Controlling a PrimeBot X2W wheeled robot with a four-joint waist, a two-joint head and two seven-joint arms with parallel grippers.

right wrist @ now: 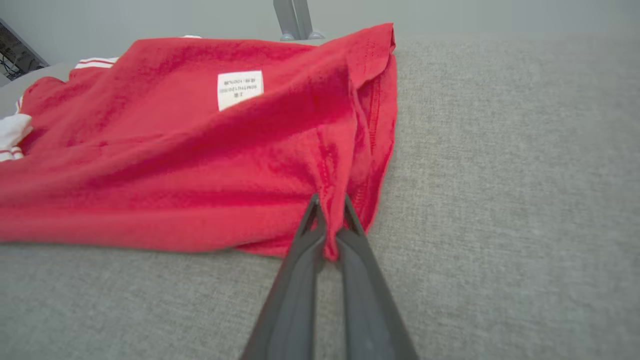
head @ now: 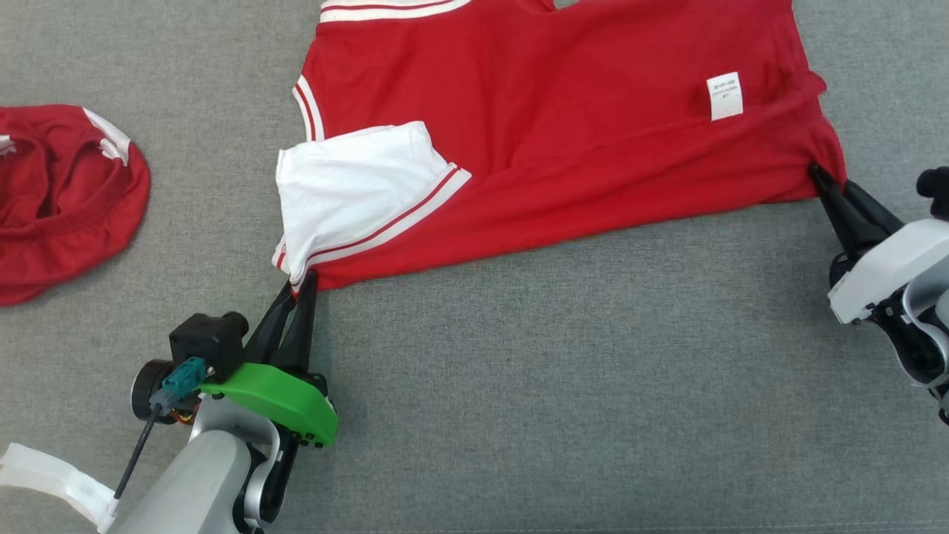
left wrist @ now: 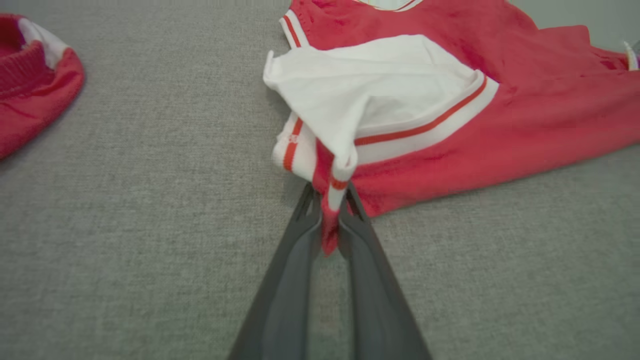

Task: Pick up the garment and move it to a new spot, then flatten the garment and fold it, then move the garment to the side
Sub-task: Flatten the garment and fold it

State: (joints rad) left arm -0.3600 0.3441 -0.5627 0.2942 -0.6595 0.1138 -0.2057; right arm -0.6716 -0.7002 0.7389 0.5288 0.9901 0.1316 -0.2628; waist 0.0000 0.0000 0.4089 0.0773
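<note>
The red shirt (head: pixel 578 133) is lying spread out on the grey fabric surface (head: pixel 563 386). It takes up the upper middle of the head view and runs off the top edge.

The left gripper (head: pixel 302 285) is clamped on the shirt's near-left corner, right where the white sleeve (head: pixel 356 185) with its red stripes lies folded over the red body. In the left wrist view you can see a little bunch of red and white cloth pinched between the two dark fingers, which are pretty much together.

The right gripper (head: pixel 819 174) is doing the same at the near-right corner. It's squeezed onto a fold of red fabric, and wrinkles run out from that pinch across the cloth. There's a white label (head: pixel 724 96) on the right part of the shirt, not far from that corner.

The near hem runs between the two grippers at a slant, with the left end lower in the head view.

Off at the left edge sits a second red garment (head: pixel 59 200) with white trim, all bunched up and well apart from the shirt.
</note>
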